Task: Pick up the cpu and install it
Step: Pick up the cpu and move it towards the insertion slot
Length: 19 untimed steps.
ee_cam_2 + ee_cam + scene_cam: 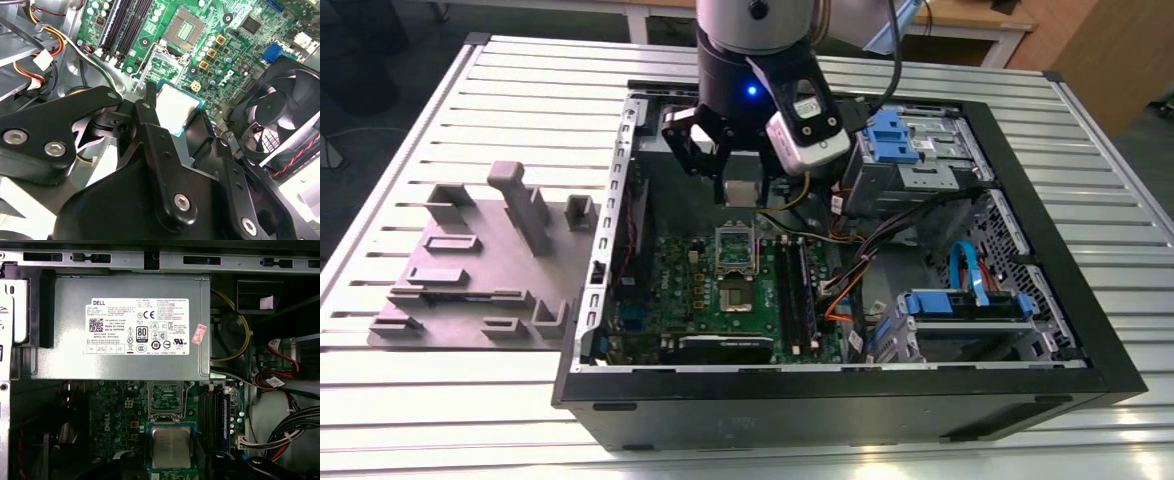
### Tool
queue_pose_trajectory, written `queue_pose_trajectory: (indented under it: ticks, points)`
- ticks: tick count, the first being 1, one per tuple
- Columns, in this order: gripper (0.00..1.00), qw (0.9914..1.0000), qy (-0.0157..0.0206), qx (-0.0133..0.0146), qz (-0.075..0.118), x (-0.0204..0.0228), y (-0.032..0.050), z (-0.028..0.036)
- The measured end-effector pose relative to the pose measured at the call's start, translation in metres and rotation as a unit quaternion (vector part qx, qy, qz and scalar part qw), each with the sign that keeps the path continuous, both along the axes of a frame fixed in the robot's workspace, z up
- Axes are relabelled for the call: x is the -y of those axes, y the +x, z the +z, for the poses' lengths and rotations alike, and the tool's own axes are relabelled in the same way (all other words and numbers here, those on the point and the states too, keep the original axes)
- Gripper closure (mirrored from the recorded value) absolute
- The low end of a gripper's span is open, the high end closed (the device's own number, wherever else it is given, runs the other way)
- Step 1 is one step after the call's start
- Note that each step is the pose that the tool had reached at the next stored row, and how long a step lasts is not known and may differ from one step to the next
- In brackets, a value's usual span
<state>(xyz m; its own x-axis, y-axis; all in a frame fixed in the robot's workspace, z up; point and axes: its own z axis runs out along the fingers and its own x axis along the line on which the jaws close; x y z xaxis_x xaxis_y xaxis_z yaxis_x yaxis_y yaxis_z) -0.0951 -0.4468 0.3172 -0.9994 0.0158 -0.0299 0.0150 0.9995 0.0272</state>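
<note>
Cpu [171, 447] gripped in pincer [177, 109], apparently hovering above motherboard [227, 47]

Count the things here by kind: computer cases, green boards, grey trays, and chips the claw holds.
computer case: 1
green motherboard: 1
grey tray: 1
cpu, held in the gripper: 1
Total: 4

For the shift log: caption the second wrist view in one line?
Gripper holds the cpu above the green motherboard.
</note>
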Motion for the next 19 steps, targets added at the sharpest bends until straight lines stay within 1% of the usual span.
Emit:
queue_pose_trajectory:
  ticks: [5,12,19]
  points:
    - [0.53,1.00000,0.0000,0.0000,0.000,0.0005,0.0000,-0.0036]
    - [0.53,1.00000,0.0000,0.0000,0.000,0.0005,0.0000,-0.0040]
    - [0.53,1.00000,0.0000,0.0003,0.000,0.0010,-0.0002,-0.0121]
